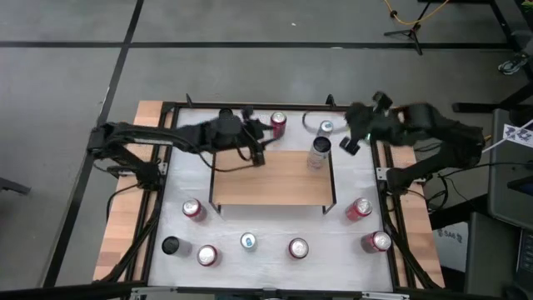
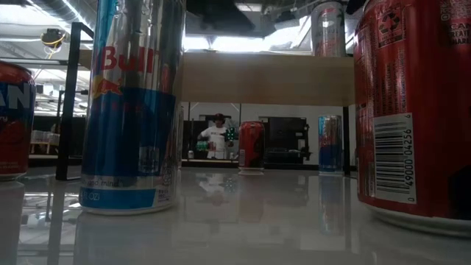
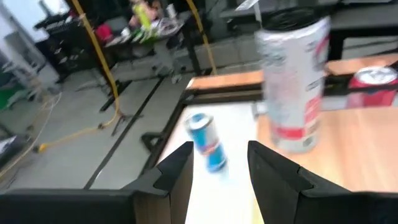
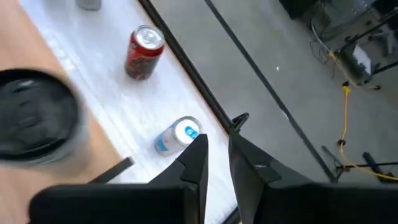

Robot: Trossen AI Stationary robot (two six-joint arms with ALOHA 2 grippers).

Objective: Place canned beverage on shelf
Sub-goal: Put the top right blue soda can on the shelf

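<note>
**Left claw half open and empty, tall can already up on the shelf**

Left claw (image 1: 258, 156) hangs over the far edge of the shelf (image 1: 266, 187), its fingers parted a moderate way with nothing between them. The tall silver can (image 1: 320, 152) stands upright ahead of it, on the board's far corner toward the right arm's side, apart from the fingers. Right claw (image 1: 350, 145) sits just beside that can on its other side, off the shelf's end, fingers closed on nothing, so the can stands between the two claws.

As I read it, the placing itself looks finished and the step in hand is getting clear. To do that well, the left claw should lift or draw straight back along its own line, not swing sideways toward the can. A tall, narrow can so close to a corner should tip easily. The right claw also needs to keep off it (it is the nearer risk).

Count, from above:
- shelf: one
- tall silver can: one, on the shelf
- red cans (image 1: 278, 125): six on the table (image 1: 266, 223), the nearest just beyond the left claw
- blue-topped cans (image 1: 326, 127): two
- dark-topped cans (image 1: 171, 245): two

That makes eleven cans in all.
</note>
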